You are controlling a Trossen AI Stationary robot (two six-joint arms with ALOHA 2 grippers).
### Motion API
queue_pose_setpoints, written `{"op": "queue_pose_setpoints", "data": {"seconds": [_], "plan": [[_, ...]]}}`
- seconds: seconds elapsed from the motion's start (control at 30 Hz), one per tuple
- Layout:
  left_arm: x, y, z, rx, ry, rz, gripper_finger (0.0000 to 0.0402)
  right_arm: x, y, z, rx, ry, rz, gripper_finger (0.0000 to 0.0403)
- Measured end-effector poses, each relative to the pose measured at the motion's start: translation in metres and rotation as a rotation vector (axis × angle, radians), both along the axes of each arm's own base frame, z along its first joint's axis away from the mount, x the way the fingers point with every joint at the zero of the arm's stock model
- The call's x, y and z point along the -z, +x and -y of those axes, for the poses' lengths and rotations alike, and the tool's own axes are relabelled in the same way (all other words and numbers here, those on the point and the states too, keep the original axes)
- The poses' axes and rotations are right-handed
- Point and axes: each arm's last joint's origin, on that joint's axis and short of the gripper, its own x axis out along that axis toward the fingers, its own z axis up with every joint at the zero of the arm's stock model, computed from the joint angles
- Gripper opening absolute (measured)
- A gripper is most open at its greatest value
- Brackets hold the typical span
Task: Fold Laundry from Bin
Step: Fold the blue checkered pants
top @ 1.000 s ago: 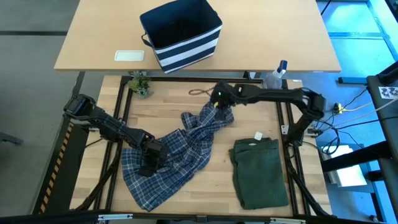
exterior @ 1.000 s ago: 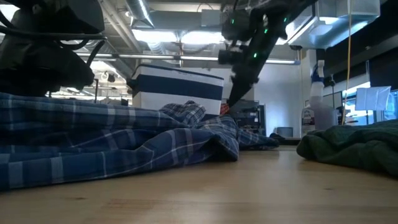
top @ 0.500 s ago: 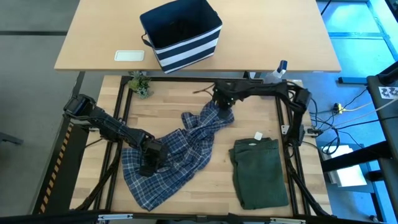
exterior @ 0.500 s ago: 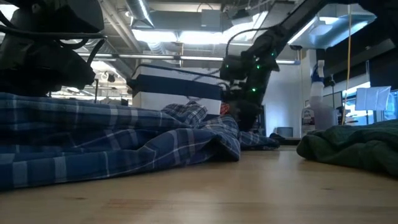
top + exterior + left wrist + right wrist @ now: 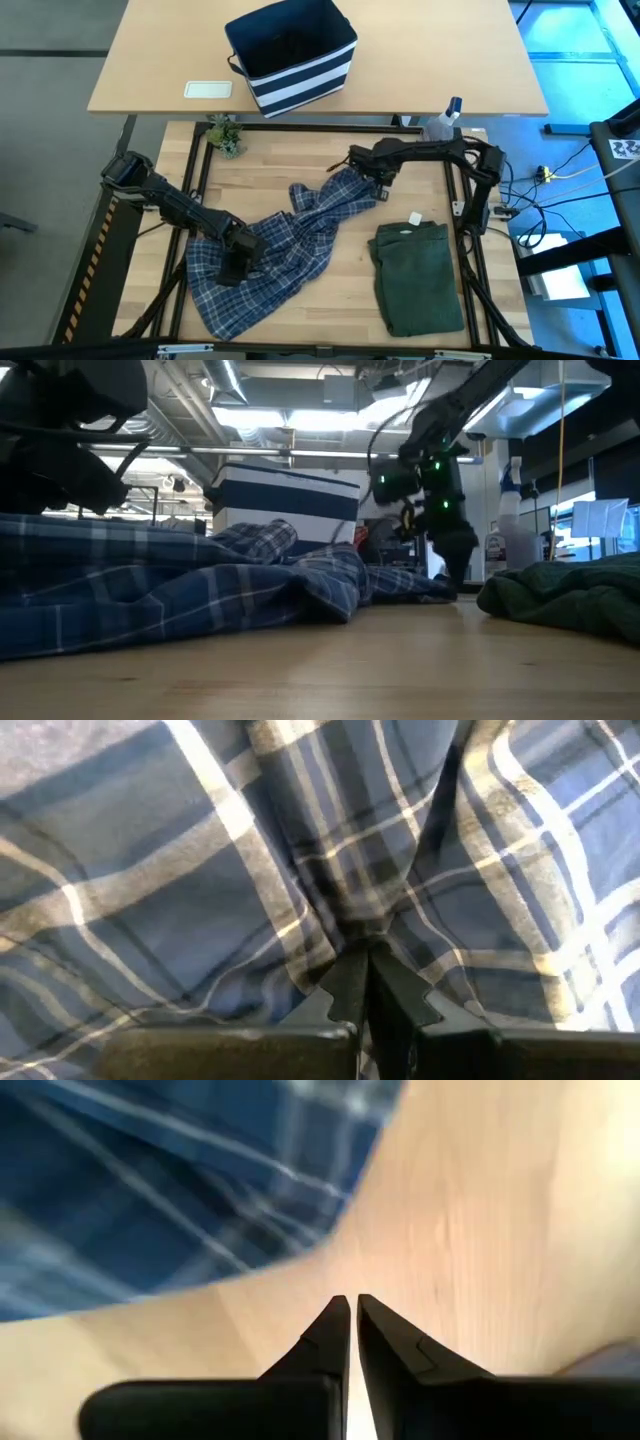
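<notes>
- L gripper [image 5: 232,268] low on plaid shirt [image 5: 275,250], mid-left of work table [image 5: 270,165]; fingers pinched tight on a fold of plaid, per L wrist view [image 5: 362,982]. Prob a hold for dragging or spreading the cloth flat.
- R gripper [image 5: 381,183] at shirt's far right tip, near table's back edge; fingers [image 5: 335,1330] nearly together, nothing between, bare wood under tips, plaid edge just beside. Likely set to pinch that tip, so shirt can be stretched between both arms.
- Shirt crumpled, running diagonally from front-left to back-centre; not yet flat, fold not begun by the look of it.
- Green garment [image 5: 415,275] folded neatly at right front, apart from shirt; looks done.
- Bin [image 5: 292,55] on separate table behind, well apart; contents too dark to tell.
- Open wood: back-left strip, centre front between shirt and green piece. Room to spread shirt toward the back; right side tight w/ green pile. Frame rails along table edges limit low sweeps.
</notes>
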Motion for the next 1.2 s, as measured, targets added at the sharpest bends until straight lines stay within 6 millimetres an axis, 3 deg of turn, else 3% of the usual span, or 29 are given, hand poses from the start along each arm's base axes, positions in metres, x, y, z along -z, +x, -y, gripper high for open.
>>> {"op": "queue_pose_setpoints", "data": {"seconds": [0.13, 0.3, 0.43, 0.57, 0.77, 1.0, 1.2], "plan": [[-0.011, 0.004, 0.0, -0.005, 0.063, 0.048, 0.0002, -0.027, 0.005, -0.011, -0.044, -0.053, 0.15, 0.0023], [-0.054, 0.018, -0.002, -0.025, 0.238, 0.223, 0.0001, -0.062, 0.018, -0.017, -0.138, -0.061, 0.473, 0.0023], [-0.079, 0.028, 0.0, -0.029, 0.278, 0.331, 0.0001, -0.072, 0.034, -0.017, -0.227, -0.039, 0.67, 0.0024], [-0.092, 0.039, 0.007, -0.051, 0.237, 0.459, 0.0001, -0.065, 0.047, -0.014, -0.307, -0.025, 0.743, 0.0036], [-0.085, 0.058, 0.021, -0.066, 0.126, 0.64, 0.0001, -0.046, 0.068, -0.015, -0.355, 0.031, 0.787, 0.0112], [-0.053, 0.066, 0.03, -0.061, 0.147, 0.543, 0.0001, -0.036, 0.105, -0.026, -0.4, 0.046, 0.814, 0.0184], [-0.02, 0.07, 0.037, -0.062, 0.051, 0.358, 0.0001, -0.023, 0.132, -0.025, -0.408, 0.057, 0.807, 0.0194]]}}
